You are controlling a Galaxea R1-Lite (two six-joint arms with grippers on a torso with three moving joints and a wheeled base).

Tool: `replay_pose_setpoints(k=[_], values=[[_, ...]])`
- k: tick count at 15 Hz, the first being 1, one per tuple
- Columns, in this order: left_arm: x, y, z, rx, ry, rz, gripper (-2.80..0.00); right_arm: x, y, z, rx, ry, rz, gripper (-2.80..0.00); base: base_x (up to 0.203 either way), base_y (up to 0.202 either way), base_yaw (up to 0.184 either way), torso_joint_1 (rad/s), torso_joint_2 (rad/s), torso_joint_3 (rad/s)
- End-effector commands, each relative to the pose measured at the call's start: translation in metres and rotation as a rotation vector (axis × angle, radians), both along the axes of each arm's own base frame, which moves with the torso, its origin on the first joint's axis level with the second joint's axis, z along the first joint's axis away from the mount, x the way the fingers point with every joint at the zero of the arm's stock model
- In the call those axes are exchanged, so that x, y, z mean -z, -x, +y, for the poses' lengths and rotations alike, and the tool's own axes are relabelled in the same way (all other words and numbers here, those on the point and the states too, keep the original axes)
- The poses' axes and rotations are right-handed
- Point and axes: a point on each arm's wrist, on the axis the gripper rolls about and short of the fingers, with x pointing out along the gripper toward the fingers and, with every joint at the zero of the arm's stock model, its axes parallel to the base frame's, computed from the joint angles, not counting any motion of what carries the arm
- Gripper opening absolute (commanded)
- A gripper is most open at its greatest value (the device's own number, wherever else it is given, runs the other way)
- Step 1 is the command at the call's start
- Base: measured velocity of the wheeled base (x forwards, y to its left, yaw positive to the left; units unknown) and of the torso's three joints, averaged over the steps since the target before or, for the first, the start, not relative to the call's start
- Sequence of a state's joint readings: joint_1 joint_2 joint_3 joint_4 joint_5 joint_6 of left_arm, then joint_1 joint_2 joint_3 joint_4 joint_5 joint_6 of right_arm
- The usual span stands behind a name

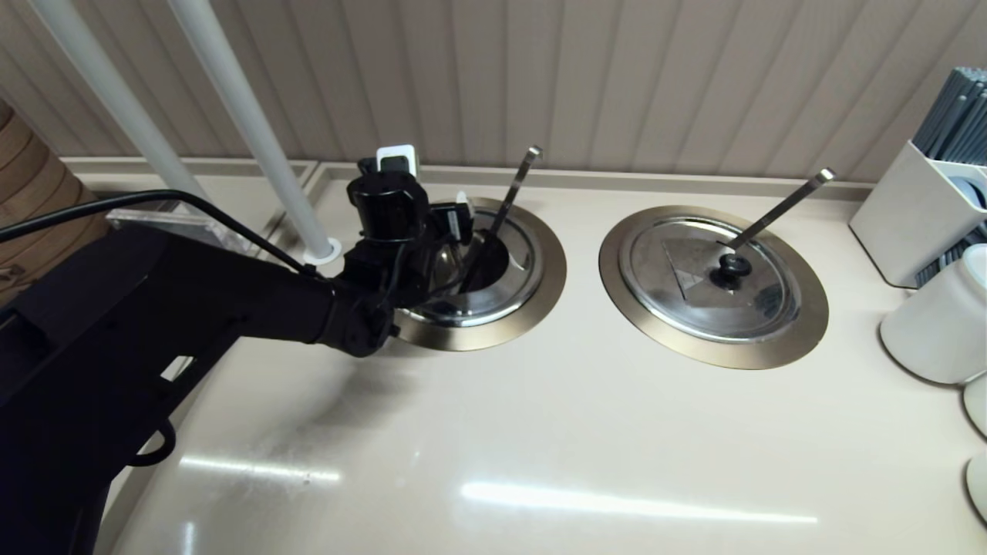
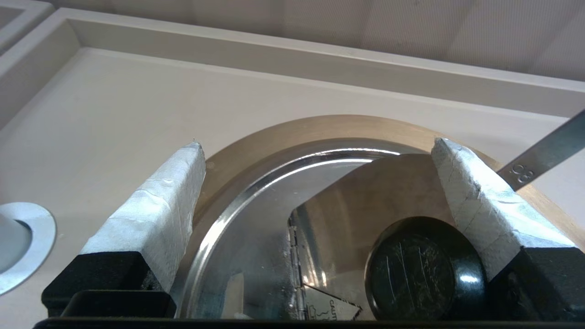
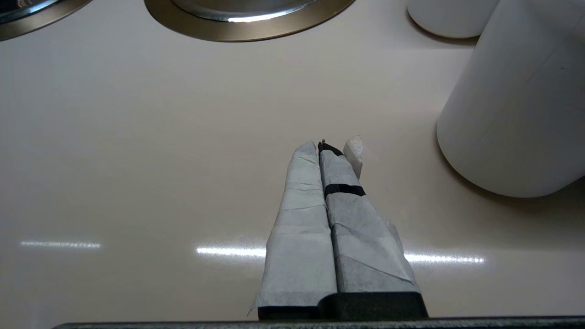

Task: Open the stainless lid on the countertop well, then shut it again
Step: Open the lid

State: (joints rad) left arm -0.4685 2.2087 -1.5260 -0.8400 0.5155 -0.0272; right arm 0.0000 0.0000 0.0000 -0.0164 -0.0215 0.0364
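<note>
The stainless lid covers the left countertop well, ringed by a bronze-gold collar. Its wedge flap stands tilted up on its hinge, leaving a dark opening. A thin ladle rod sticks out of that opening. My left gripper hangs over the lid, open, its taped fingers wide apart in the left wrist view. The flap's black knob lies between them, close against one finger. My right gripper is shut on nothing, over the bare counter.
The twin well to the right has its lid shut and a ladle handle leaning out. White cups and a utensil holder crowd the right edge. Two white poles rise at the back left.
</note>
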Motion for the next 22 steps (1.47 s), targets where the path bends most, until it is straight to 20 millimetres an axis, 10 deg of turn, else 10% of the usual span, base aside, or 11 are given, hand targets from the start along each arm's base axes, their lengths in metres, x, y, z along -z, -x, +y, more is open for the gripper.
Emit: replay_pose_setpoints(k=[1, 22], values=[[-0.004, 0.0, 0.004, -0.011, 0.007, -0.011, 0.0, 0.001, 0.0, 0.0, 0.0, 0.0, 0.004, -2.8, 0.0, 0.0, 0.0, 0.0, 0.0, 0.0], [-0.047, 0.001, 0.072, -0.1, 0.014, -0.096, 0.0, 0.001, 0.0, 0.0, 0.0, 0.0, 0.004, -2.8, 0.0, 0.0, 0.0, 0.0, 0.0, 0.0]])
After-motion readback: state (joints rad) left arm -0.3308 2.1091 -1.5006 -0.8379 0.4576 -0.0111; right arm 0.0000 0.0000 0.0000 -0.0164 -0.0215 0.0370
